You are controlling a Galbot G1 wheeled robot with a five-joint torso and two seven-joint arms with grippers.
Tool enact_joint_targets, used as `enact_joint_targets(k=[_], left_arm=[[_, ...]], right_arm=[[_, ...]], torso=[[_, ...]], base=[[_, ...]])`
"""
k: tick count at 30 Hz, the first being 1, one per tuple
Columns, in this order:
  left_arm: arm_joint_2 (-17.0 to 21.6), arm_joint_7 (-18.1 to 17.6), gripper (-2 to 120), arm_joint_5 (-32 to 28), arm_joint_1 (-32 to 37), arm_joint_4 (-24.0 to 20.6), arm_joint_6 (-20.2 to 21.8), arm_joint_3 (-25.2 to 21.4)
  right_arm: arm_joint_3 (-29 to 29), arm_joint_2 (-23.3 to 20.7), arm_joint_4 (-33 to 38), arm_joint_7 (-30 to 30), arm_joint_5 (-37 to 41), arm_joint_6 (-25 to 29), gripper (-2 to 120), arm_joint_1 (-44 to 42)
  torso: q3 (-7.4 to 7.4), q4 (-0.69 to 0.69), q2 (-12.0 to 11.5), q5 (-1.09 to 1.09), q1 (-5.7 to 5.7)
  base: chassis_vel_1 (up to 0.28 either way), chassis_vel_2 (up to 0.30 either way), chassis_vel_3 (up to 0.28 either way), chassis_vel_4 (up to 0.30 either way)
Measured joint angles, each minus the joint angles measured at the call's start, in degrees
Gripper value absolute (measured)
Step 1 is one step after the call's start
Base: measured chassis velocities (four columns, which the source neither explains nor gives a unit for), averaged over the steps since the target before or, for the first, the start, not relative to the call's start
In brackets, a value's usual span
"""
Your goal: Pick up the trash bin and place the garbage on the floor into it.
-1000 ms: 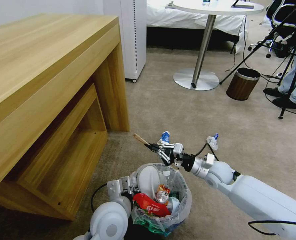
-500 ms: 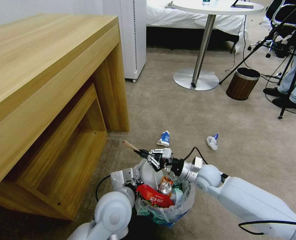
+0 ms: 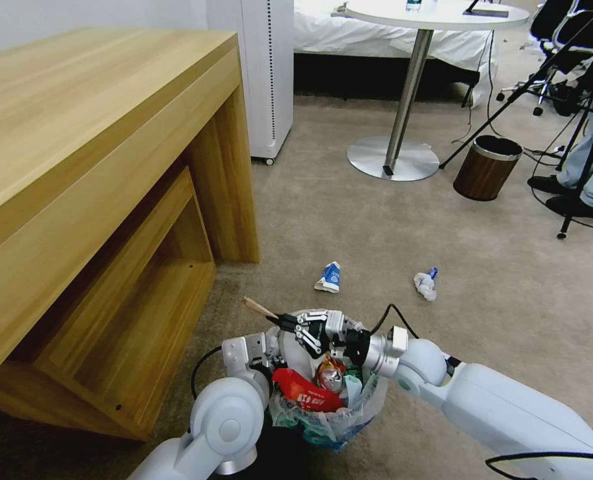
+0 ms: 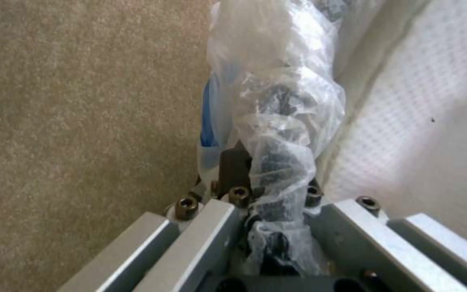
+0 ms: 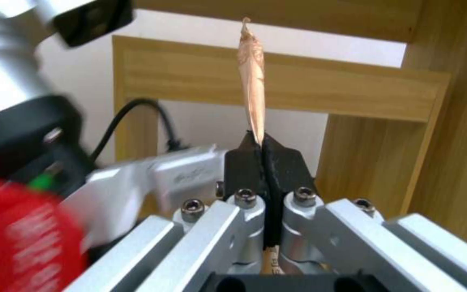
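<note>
Item: small round trash bin (image 3: 329,407) lined with a crinkled clear plastic bag, blue showing low, sitting on the beige-tan short-pile carpet floor (image 3: 389,220) just in front of the robot and already holding a red wrapper (image 3: 304,395), a crushed can (image 3: 329,375) and a white slipper (image 3: 296,350). The left claw (image 4: 268,202) is pinching the bin's rim together with a bunched fold of the bag, jaws closed tight on it, the left arm bending in low at the bin's near-left side. The right claw (image 3: 284,321) is hanging over the bin's far rim, jaws closed flat on the lower end of a thin folded tan wrapper, whose free end is pointing out toward the light wooden counter (image 3: 96,167); the right arm is stretching forward and across from the robot's right with the wrist roughly level. Handling notes, by estimate: the tan wrapper is looking light, soft and narrow, liable to swivel in a flat pinch, so a grip near one end, as here, is suiting a tip-first drop; the liner is looking soft and slippery, so the bin is best being held at the rim through the plastic. Outstanding on the carpet, beyond the bin: a blue-white carton (image 3: 329,277) and a crumpled white paper (image 3: 425,284), lying well apart from each other.
</note>
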Motion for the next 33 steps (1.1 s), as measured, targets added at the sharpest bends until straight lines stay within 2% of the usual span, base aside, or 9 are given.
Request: enact_joint_targets(k=[16,26,33], left_arm=[[0.04,-1.01,0,-1.18,-1.37,-0.02,-0.33,1.08],[0.63,-1.35,0,-1.69,-1.68,-0.08,-0.54,1.27],[0.21,-1.36,0,-1.11,-1.01,-0.04,-0.36,1.42]], right_arm=[[0.67,-0.99,-0.43,-0.31,-1.62,1.41,0,-2.93],[3.21,-4.96,2.93,-2.08,-2.43,1.94,0,-6.99],[4.41,-5.74,2.89,-2.20,-3.15,2.53,0,-8.54]], torso=[[0.00,0.00,0.00,0.01,0.00],[0.00,0.00,0.00,0.01,0.00],[0.00,0.00,0.00,0.00,-0.01]], base=[[0.000,0.000,0.000,0.000],[0.000,0.000,0.000,0.000],[0.000,0.000,0.000,0.000]])
